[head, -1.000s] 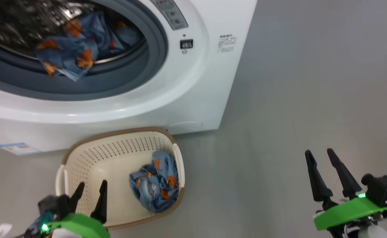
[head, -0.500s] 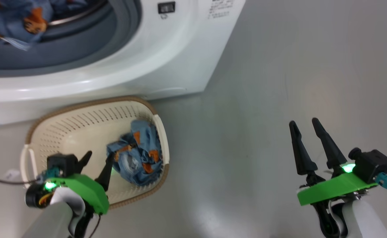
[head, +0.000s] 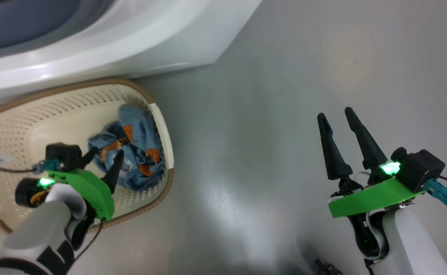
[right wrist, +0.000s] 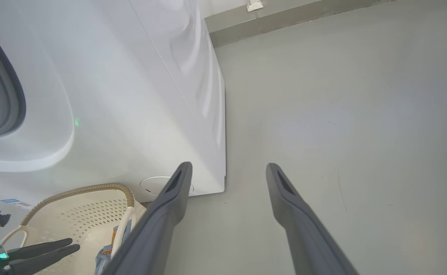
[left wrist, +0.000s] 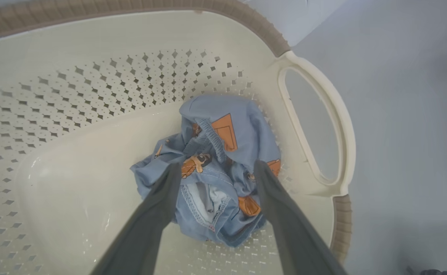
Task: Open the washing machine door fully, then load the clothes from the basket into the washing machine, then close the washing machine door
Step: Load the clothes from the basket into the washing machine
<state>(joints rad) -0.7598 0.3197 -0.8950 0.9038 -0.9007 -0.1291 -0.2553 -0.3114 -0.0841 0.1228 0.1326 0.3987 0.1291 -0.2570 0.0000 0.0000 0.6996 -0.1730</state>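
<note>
The garment I'm after is a crumpled blue bundle of soft cloth, printed with orange and brown figures, with a ribbed band and stitched hems showing in the left wrist view. It lies on the bottom of the basket, pushed up against the end by the looped cream handle. The basket is smooth cream plastic, a rounded rectangle with rows of small diamond holes in its walls and a brown woven-look rim.

My left gripper hangs inside the basket with its two dark tapered fingers spread, one tip on each side of the bundle. I cannot tell whether the tips touch the cloth.

My right gripper is spread too and holds nothing, over bare grey floor, well apart from the basket. Just behind the basket stands the glossy white washing machine, its grey rubber ring at the edge.
</note>
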